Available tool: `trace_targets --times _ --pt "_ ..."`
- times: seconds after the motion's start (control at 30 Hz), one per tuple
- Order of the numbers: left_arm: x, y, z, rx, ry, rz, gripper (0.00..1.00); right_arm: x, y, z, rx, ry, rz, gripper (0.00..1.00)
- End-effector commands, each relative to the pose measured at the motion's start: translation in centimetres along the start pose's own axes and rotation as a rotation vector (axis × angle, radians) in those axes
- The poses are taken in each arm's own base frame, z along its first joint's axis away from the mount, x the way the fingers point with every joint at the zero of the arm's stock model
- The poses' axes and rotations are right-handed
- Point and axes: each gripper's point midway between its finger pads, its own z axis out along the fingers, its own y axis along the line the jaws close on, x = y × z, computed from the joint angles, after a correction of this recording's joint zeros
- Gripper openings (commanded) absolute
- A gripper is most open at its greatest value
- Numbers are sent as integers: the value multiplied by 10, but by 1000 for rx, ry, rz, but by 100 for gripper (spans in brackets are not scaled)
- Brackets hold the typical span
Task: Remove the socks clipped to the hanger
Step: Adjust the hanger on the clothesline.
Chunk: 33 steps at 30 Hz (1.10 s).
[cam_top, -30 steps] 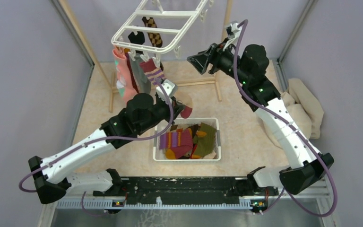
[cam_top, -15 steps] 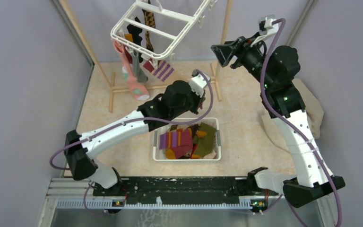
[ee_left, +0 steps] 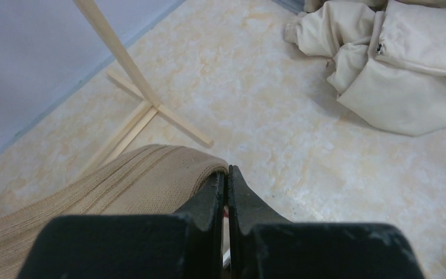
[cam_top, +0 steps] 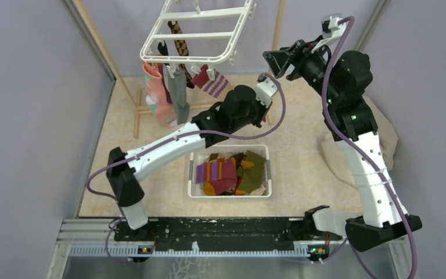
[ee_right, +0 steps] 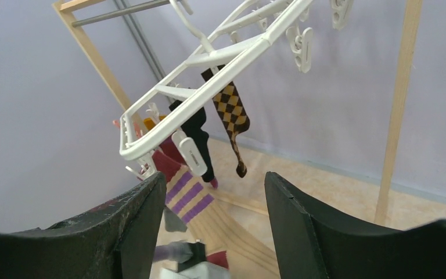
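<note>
Socks (cam_top: 168, 99) hang along the hanger's (cam_top: 191, 36) near rim. 1 striped sock (cam_top: 213, 83) slants from its clip rightward to the left gripper (ee_left: 226, 171), jaws pinched on its tan end. The right gripper (ee_right: 213, 177) is farther off, jaws wide and empty.

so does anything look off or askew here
The hanger hangs tilted, one corner dipping. The left pincer is shut on the tan end of a striped sock that looks clipped at its top, drawing it out sideways while the other socks hang straight.
</note>
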Motion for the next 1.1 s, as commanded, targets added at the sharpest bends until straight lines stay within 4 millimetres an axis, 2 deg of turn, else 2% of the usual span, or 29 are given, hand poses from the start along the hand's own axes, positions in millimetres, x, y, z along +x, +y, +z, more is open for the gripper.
trace_targets --times 0.0,0.17,0.37,0.43,0.63,0.87,0.97,1.07 --pt "10 -6 24 10 53 61 4 -39 13 -9 -22 -87 -35 64" --pt "17 -4 29 -4 73 70 4 -42 14 -9 -23 -88 -42 64" --pt "33 6 19 -50 123 78 3 -36 16 -5 -51 -73 -32 64" --pt "37 8 12 -60 127 70 3 -32 17 -2 -67 -62 -24 64" --pt "30 16 -19 -71 63 21 2 -17 25 9 -145 -13 3 65" --pt "22 26 -54 -74 4 -38 3 11 39 29 -318 68 49 66" --pt "25 25 -54 -14 34 -76 1 15 50 33 -405 73 80 66" --pt "35 19 -43 15 84 -58 0 7 61 36 -479 56 100 66"
